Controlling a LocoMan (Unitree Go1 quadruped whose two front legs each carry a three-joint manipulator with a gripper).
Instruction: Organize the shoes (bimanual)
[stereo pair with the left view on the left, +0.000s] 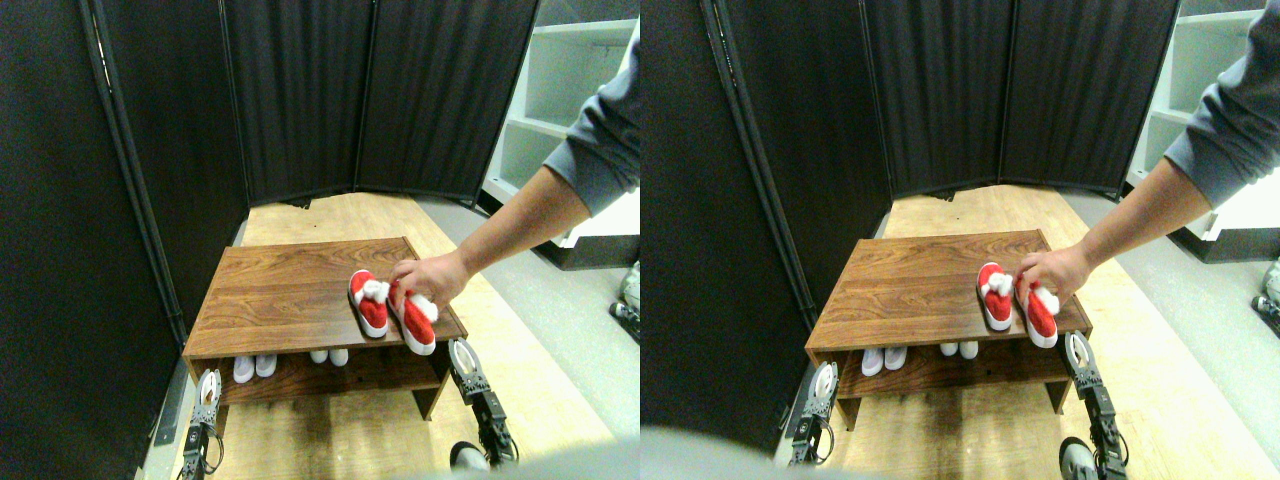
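You see a low wooden surface (290, 295) with a shelf (330, 375) under it, standing on a pale wooden floor (520, 400) in front of dark folding screens (300, 90); the red shoes (392, 312) lie side by side on the top, near its right front corner, with their toes toward you. A person's hand (430, 280) (it comes from the right, in a grey sleeve (600, 150)) is touching the right shoe of this pair at its heel end. On the shelf below you see only white toe tips of two more pairs (290, 362), so their colours I cannot tell. The left tool (207, 388) is at the left front corner of the surface, the right tool (462, 360) at the right front corner, just under the red shoes; neither is holding a shoe, and whether their jaws are open or closed I cannot tell.
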